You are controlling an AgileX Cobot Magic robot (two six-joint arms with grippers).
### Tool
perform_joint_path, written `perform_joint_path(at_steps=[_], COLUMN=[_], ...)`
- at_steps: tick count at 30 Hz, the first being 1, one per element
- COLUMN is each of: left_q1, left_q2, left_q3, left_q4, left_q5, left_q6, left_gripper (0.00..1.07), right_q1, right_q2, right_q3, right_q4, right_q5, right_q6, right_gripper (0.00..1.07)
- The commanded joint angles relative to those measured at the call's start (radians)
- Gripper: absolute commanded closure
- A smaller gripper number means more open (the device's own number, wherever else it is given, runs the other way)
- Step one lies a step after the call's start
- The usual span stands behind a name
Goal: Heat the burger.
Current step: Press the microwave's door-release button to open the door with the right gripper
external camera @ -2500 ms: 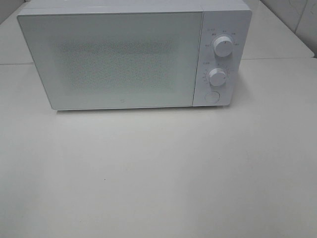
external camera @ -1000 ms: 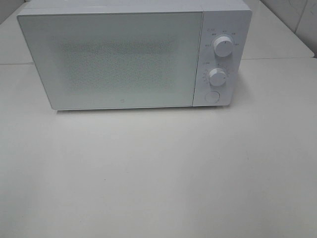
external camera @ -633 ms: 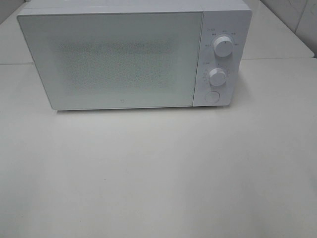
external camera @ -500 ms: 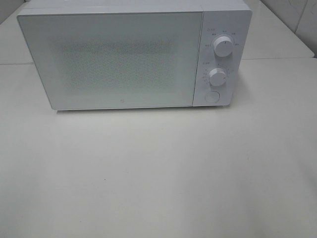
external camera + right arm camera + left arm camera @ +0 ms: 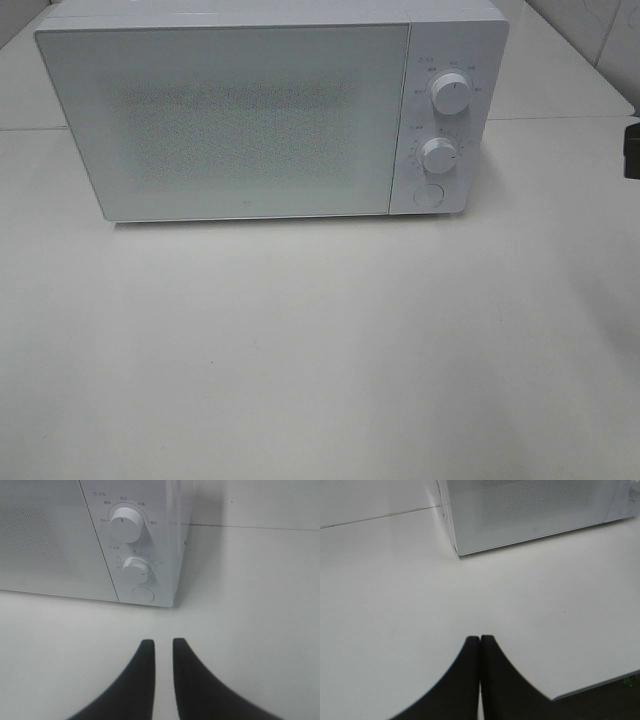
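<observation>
The burger is out of view. The white microwave (image 5: 250, 120) stands at the back of the table with its door shut, and its frosted window shows nothing inside. My left gripper (image 5: 480, 639) hovers low over the bare table in front of the microwave's (image 5: 530, 510) left corner, fingertips pressed together and empty. My right gripper (image 5: 163, 642) faces the control panel (image 5: 135, 545) from a short distance. A narrow gap separates its fingers, with nothing between them. A dark piece of the right arm (image 5: 633, 150) shows at the right edge of the exterior view.
The panel carries an upper knob (image 5: 450, 95), a lower knob (image 5: 440, 156) and a round button (image 5: 428, 195). White table (image 5: 320, 350) spreads in front of the microwave. A table seam (image 5: 380, 517) runs behind the microwave, and the table's front edge (image 5: 600, 685) is near.
A dark part of the right arm has come into the exterior view at its right edge. The microwave has not moved and its door stays shut.
</observation>
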Motion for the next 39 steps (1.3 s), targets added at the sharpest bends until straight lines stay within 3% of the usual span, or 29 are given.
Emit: perform_joint_path(at_steps=[1,19,22,26,31,39], left_q1=[0.001,0.001,0.001,0.001,0.001,0.001], left_q2=[-0.021,-0.021,-0.021,-0.021,-0.021,-0.021], left_q3=[0.000,0.000,0.000,0.000,0.000,0.000], left_q4=[0.000,0.000,0.000,0.000,0.000,0.000], left_q5=[-0.013,-0.013,-0.013,-0.013,-0.013,-0.013], left_q6=[-0.006,-0.006,-0.006,-0.006,-0.006,-0.006], left_gripper=[1.06,1.06,1.06,1.06,1.06,1.06], right_q1=[-0.001,0.001,0.001,0.001,0.001,0.001], right_q2=[0.094,0.488,0.560,0.683,0.812,0.952], right_q3=[-0.006,-0.006,-0.006,-0.006,-0.006,-0.008], right_q4=[-0.001,-0.009,-0.081,-0.303,-0.487,-0.515], right_q5=[-0.134,-0.588,-0.672,-0.798,-0.966,-1.116], right_q6=[-0.014,0.001,0.053,0.257,0.414,0.544], right_gripper=[1.07,1.07,1.07,1.07,1.07,1.07])
